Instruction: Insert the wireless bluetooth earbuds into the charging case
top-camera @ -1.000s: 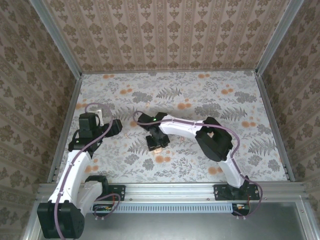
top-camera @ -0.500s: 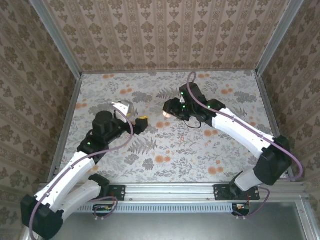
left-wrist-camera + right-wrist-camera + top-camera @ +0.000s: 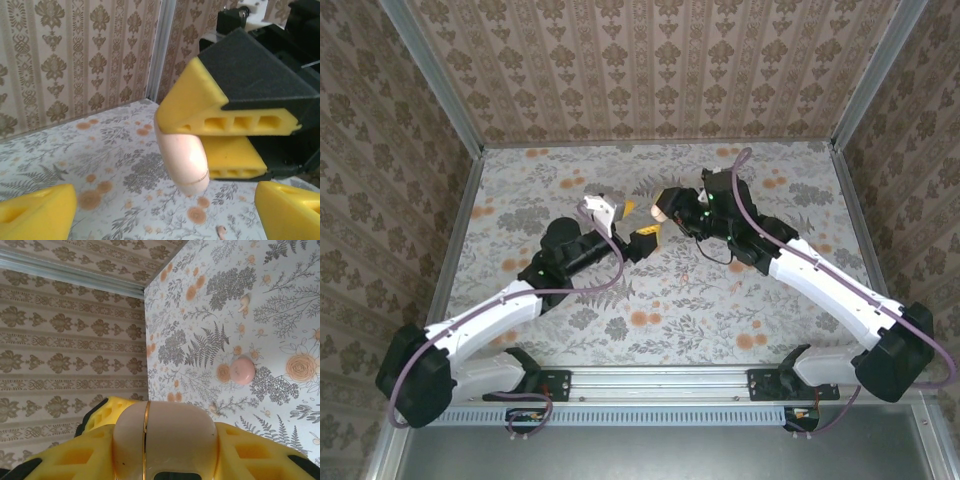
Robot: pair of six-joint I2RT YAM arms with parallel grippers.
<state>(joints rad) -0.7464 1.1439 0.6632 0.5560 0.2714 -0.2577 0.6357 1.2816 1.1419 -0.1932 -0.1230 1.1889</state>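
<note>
One charging case [image 3: 165,435] sits gripped in the right end effector [image 3: 665,207], and the left end effector [image 3: 638,222] is wide open just beside it

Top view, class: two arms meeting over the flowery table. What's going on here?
The right fingers are clamped on the closed charging case, holding it up off the table. The left fingers stand wide open right in front of it, gripping nothing. A round pink piece and a smaller pale one, probably the earbuds, lie loose on the table, not yet in the case.
</note>
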